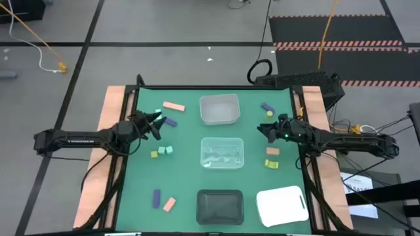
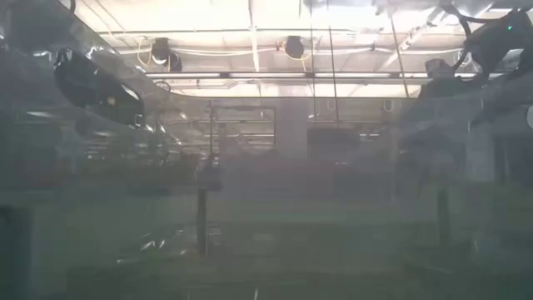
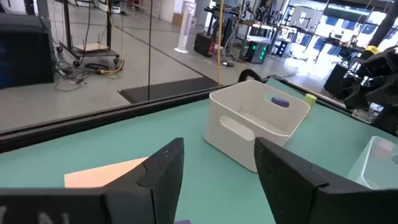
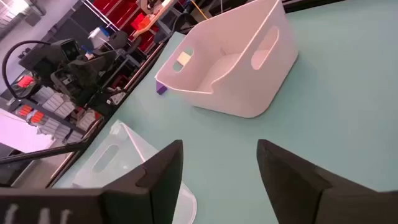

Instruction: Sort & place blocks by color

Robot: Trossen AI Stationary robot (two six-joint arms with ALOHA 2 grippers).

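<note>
Surface: green table mat [image 1: 190, 141] on a wood-edged bench, workshop floor all round.
Arms: left gripper [image 1: 156, 122] hangs over the mat's left side, right gripper [image 1: 264, 130] over its right side; each wrist view shows that arm's fingers apart with nothing between them.
Trays: white bin [image 1: 219, 109] at the far middle, clear tray [image 1: 222, 154] at centre, black tray [image 1: 220, 204] and white tray [image 1: 282, 204] along the near edge.
Blocks: all still lie loose on the mat. Left side has a salmon block [image 1: 173, 106], a purple block [image 1: 170, 121] by the left gripper, and a green pair [image 1: 162, 151]; right side has a purple block [image 1: 267, 106] and an orange block [image 1: 272, 151].
Progress: no tray visibly holds a block, so sorting looks barely begun; every block remains to be picked.
</note>
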